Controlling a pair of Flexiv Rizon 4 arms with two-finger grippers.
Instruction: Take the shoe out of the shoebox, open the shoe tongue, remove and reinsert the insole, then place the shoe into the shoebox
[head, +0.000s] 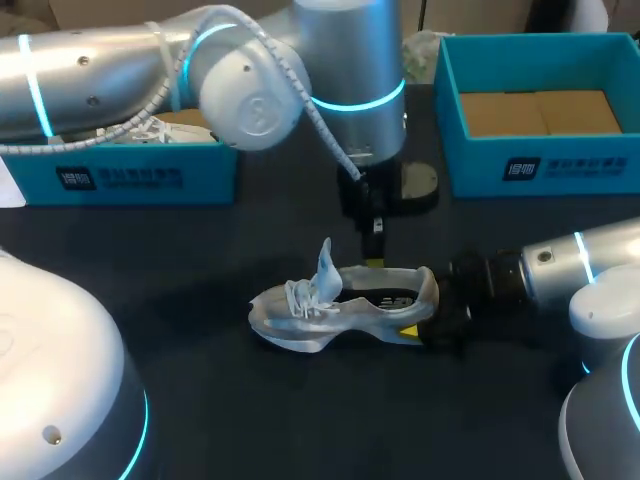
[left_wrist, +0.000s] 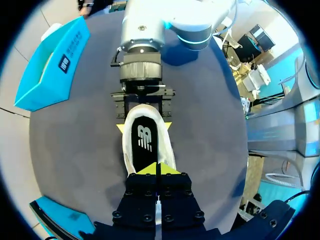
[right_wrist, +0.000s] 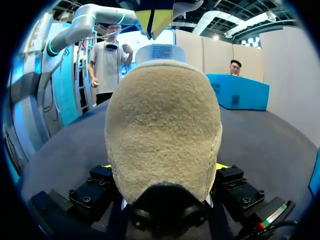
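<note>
Head view is showing the shoe (head: 340, 305) lying on the table (head: 200, 400), heel (right_wrist: 162, 130) toward my right gripper (left_wrist: 144, 125), which is clamping it; my left gripper (left_wrist: 157, 169) is hanging closed, seemingly empty, over the insole (left_wrist: 145, 145).

white shoe (head: 345, 305) upright, tongue (head: 326, 262) up

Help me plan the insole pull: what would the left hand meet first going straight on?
The left hand would probably meet the insole inside the shoe; depth is unclear.
</note>
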